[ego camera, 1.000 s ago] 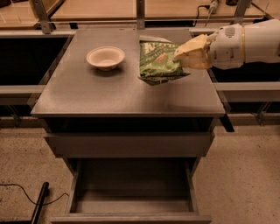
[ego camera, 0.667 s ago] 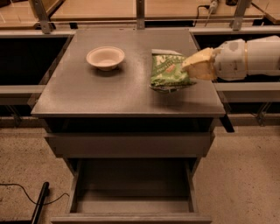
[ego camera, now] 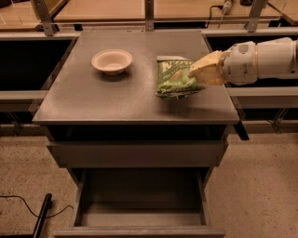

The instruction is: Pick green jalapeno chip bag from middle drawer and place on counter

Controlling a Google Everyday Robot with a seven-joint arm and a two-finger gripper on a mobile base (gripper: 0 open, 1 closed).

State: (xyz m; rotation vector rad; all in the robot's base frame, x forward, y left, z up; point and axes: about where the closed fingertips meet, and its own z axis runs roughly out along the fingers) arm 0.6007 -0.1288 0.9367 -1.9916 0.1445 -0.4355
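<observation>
The green jalapeno chip bag (ego camera: 174, 77) is at the right side of the counter (ego camera: 93, 100), its lower edge at or just above the surface, with a shadow under it. My gripper (ego camera: 199, 70) comes in from the right on a white arm. Its yellowish fingers (ego camera: 209, 67) are opening at the bag's right edge. The middle drawer (ego camera: 139, 197) stands pulled open below the counter front, and its dark floor is bare.
A cream bowl (ego camera: 111, 61) sits on the counter's back left. A closed drawer front (ego camera: 139, 153) lies just under the counter. Pale wooden tables (ego camera: 186, 9) stand behind. A black cable (ego camera: 28, 209) lies on the floor at the lower left.
My gripper has lowered the bag from above the counter down to its surface, shifting slightly right. The bowl and the drawer have not moved.
</observation>
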